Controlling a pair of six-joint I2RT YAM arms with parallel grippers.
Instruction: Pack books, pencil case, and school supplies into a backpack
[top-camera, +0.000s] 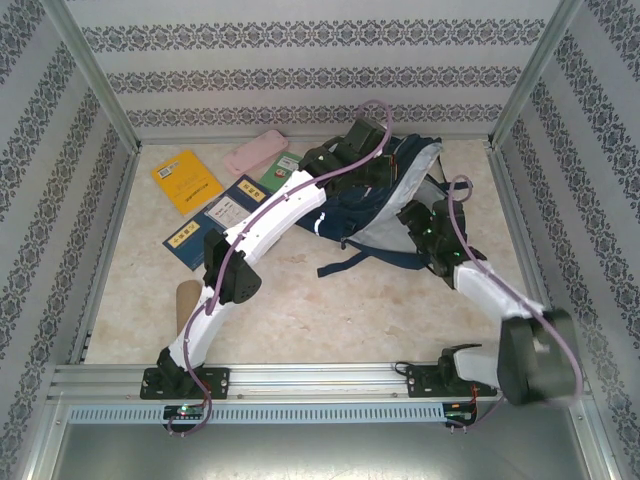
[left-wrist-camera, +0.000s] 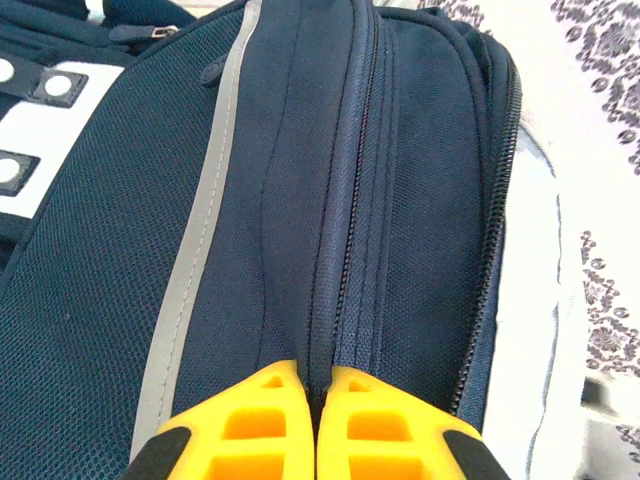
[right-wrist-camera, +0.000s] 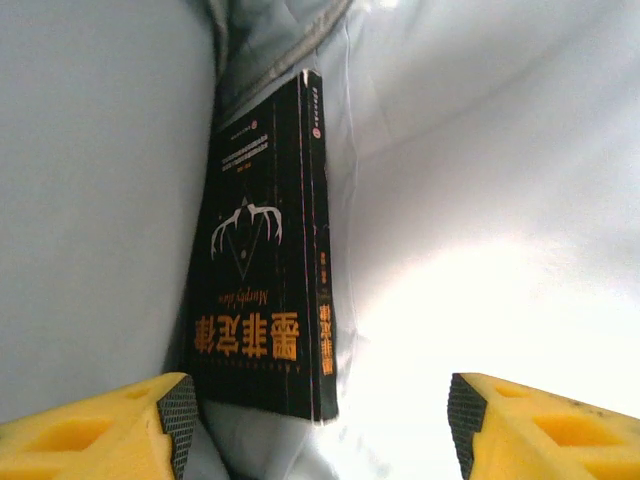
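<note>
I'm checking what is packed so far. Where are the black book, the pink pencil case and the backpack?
black book (right-wrist-camera: 250, 270): right wrist view, on its front cover.
pink pencil case (top-camera: 256, 152): top external view, middle of its top face.
backpack (left-wrist-camera: 90, 300): left wrist view, on the navy fabric panel.

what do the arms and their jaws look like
The left arm and right arm both have white shells between black joint housings, and a lilac cable loops along each. The jaws are yellow plastic with moulded hollows. Black textured pads line the inner faces of the right pair.
</note>
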